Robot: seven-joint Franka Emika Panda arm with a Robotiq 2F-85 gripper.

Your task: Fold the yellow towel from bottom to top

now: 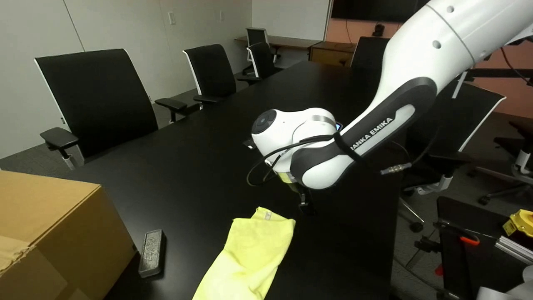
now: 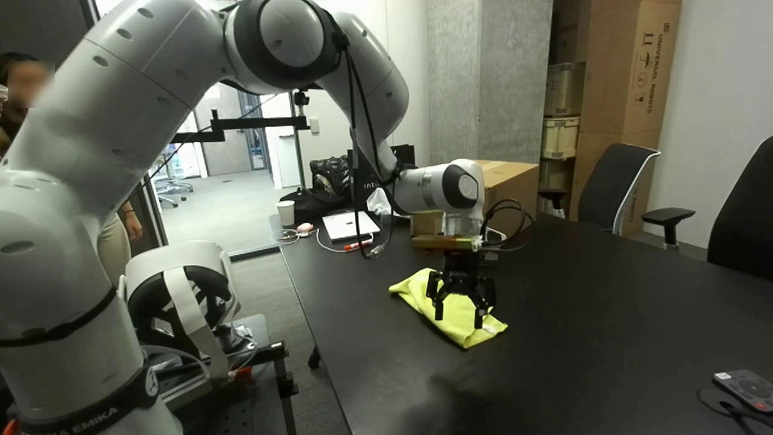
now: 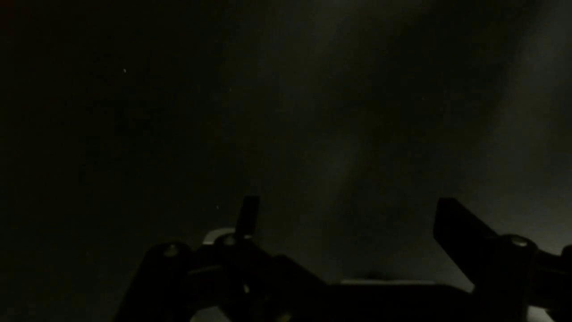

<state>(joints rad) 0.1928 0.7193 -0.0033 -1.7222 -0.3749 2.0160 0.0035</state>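
The yellow towel (image 1: 252, 246) lies rumpled and lengthwise on the black table (image 1: 195, 196); the lower frame edge cuts off part of it there. In an exterior view the towel (image 2: 462, 329) shows behind my gripper (image 2: 459, 315), which hides part of it. My gripper points down, open and empty, above the table. In an exterior view my gripper (image 1: 306, 205) is just past the towel's end with the small white tag, apart from it. In the dark wrist view my gripper (image 3: 348, 200) has its fingers wide apart over bare table; the towel is out of view there.
A cardboard box (image 1: 62, 237) and a black block (image 1: 152, 253) stand beside the towel. A laptop (image 2: 350, 225), a cup (image 2: 285, 212) and bags are at the table's end. A remote (image 2: 749, 389) lies near the other end. Chairs (image 1: 98, 100) line the table.
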